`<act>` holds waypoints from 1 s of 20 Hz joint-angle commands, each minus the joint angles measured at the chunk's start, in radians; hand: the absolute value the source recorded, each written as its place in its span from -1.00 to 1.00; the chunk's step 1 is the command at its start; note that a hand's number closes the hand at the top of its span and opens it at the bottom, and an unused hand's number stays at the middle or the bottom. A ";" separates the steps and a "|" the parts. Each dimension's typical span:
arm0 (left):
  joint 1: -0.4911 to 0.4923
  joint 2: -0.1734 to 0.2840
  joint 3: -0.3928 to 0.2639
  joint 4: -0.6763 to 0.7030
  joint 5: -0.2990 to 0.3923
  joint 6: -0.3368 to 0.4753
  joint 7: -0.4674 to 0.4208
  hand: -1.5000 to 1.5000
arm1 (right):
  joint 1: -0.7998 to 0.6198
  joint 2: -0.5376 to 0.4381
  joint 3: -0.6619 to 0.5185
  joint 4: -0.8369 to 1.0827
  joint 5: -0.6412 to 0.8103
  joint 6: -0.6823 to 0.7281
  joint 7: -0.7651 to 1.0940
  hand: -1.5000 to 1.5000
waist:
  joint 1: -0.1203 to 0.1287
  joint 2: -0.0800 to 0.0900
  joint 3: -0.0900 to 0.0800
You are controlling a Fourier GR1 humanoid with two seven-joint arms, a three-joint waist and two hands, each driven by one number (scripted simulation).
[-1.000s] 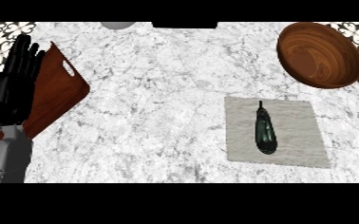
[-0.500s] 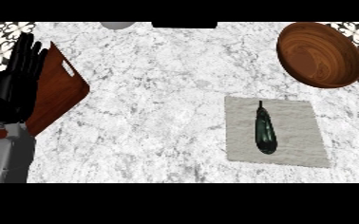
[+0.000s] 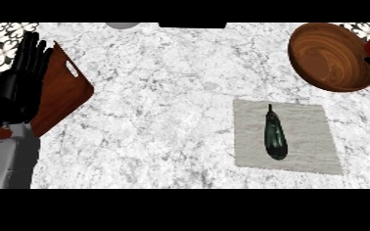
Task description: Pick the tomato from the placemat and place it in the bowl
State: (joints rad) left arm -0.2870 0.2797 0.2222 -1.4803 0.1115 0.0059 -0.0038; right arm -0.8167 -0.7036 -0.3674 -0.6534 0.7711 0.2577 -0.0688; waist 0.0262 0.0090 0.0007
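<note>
So the thing on the placemat (image 3: 288,136) is a long dark eggplant (image 3: 274,137) (no tomato there), lying lengthwise, well apart from the wooden bowl (image 3: 330,56) at the bench's far right. Left robot hand (image 3: 23,80) rests with fingers straight and spread over the cutting board (image 3: 63,93); I'd grab the eggplant mid-body, across its width.

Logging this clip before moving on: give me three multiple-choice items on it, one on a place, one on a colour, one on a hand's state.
1. Where does the dark long vegetable lie?
A. in the bowl
B. on the placemat
C. on the cutting board

2. What colour is the bowl?
A. brown wood
B. white
C. blue

3. How is the left hand?
A. curled round the vegetable
B. open, fingers up
C. pressing the bowl

B: it rests on the grey placemat.
A: wood grain shows.
B: it stands straight-fingered at the left edge, over the cutting board.
</note>
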 commanded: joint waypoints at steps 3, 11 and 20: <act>0.005 0.018 0.017 -0.061 0.025 -0.011 0.028 0.00 | -0.059 0.082 -0.022 0.191 0.038 -0.177 0.118 1.00 | 0.019 0.003 0.001; -0.003 -0.025 -0.013 0.008 -0.026 0.020 -0.041 0.00 | -0.066 0.106 -0.192 0.320 -0.138 -0.219 -0.064 -1.00 | 0.009 0.010 0.003; 0.019 0.026 0.028 -0.028 0.037 -0.037 0.018 0.00 | -0.051 0.036 -0.358 0.314 -0.274 -0.426 -0.213 -1.00 | 0.014 0.007 0.003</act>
State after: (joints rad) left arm -0.2873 0.2901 0.2327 -1.4981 0.1243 -0.0082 0.0071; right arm -0.8757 -0.6293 -0.6563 -0.3547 0.5551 -0.1138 -0.2354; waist 0.0373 0.0161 0.0036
